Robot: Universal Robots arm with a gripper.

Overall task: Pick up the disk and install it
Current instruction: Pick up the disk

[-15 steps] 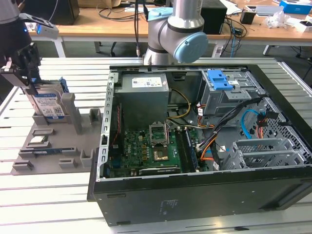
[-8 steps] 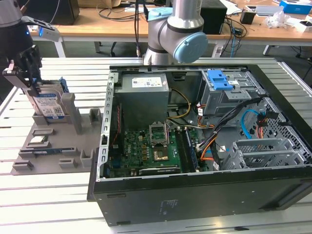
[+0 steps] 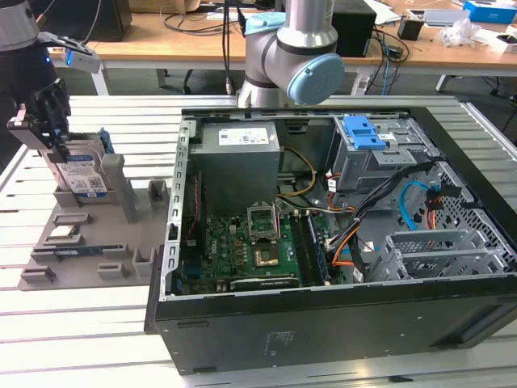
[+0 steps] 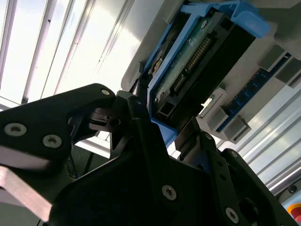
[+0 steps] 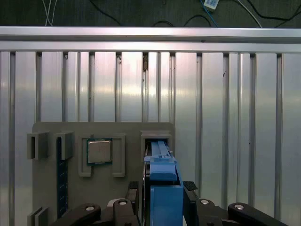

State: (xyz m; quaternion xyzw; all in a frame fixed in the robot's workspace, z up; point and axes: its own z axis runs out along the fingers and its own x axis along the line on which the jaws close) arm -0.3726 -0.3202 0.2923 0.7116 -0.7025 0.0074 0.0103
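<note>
The disk (image 3: 82, 175) stands on edge in a slot of the grey parts holder (image 3: 133, 234) at the exterior view's left, its white-and-blue label facing out. My gripper (image 3: 58, 144) reaches down over its top edge and is part open around the disk, which still sits in the slot. In the first wrist view the disk's blue rail (image 5: 163, 174) runs between the two black fingers (image 5: 192, 186). In the second wrist view the disk's connector end (image 4: 193, 61) shows just past the gripper (image 4: 164, 125).
The open computer case (image 3: 323, 319) lies on the slatted aluminium table (image 3: 81, 323). Inside it are the motherboard (image 3: 242, 250), a grey power supply (image 3: 238, 149) and a drive cage with a blue latch (image 3: 363, 132). The holder also carries a processor (image 5: 99, 151) and a memory stick (image 5: 59, 179).
</note>
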